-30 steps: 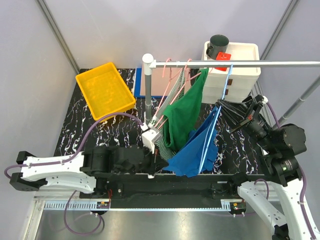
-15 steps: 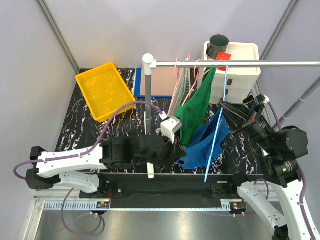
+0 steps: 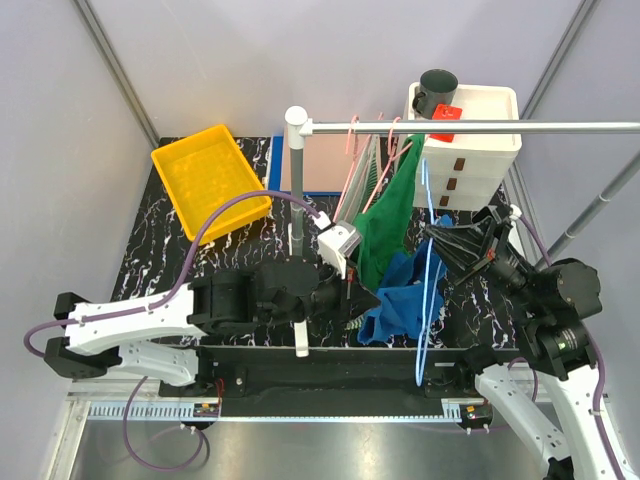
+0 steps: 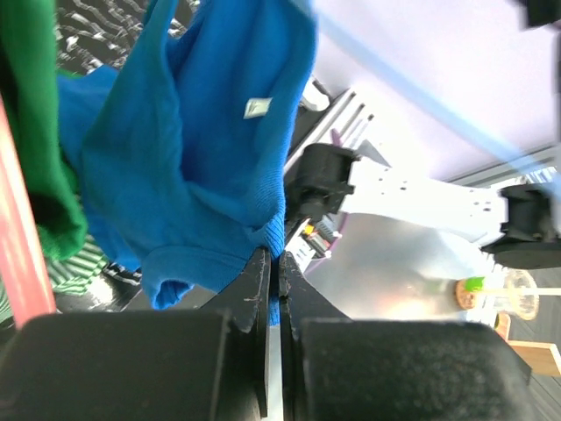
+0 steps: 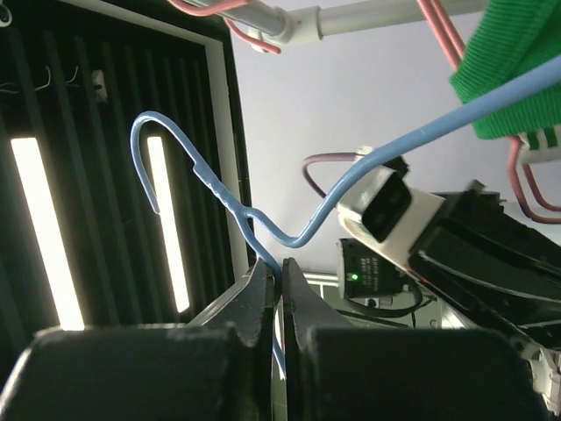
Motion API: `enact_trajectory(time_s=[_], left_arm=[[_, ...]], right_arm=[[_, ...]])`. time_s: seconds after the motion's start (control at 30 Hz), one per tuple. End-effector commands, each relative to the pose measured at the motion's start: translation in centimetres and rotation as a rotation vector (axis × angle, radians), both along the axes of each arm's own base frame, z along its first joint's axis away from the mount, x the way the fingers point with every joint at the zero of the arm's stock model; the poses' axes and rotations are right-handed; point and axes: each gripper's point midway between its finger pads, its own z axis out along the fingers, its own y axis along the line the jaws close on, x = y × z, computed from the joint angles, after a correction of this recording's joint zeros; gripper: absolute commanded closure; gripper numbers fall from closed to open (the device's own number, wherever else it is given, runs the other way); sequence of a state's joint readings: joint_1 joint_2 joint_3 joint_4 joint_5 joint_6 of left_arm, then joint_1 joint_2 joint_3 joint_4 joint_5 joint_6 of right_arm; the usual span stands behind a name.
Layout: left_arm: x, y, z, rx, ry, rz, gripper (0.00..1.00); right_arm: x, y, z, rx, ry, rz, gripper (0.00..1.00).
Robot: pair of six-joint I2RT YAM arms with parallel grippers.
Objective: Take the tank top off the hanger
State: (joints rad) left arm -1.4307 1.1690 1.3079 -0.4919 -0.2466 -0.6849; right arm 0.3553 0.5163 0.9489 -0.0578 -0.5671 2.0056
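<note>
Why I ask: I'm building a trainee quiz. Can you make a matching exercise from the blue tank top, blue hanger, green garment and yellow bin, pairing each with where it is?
Things:
1. blue tank top
2. blue hanger
3. green garment
4. yellow bin

Places:
A. on the table, far left
B. hanging below the rail
C. pinched in the jaws of the left gripper
D. held in the jaws of the right gripper

Pairs: 1-C, 2-D, 3-B, 4-A
</note>
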Motion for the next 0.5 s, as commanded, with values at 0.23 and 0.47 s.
enact_trajectory(time_s=[0.23, 0.47], left_arm=[[-0.5, -3.5, 6.8, -0.120, -0.123, -0.046, 1.00], [-0.5, -5.3, 7.9, -0.070, -0.205, -0.059, 1.00]], right_arm=[[-4.3, -4.5, 7.2, 0.368, 0.063, 0.054, 1.00], [-5.3, -5.0, 8.4, 0.400, 0.006, 0.069, 1.00]])
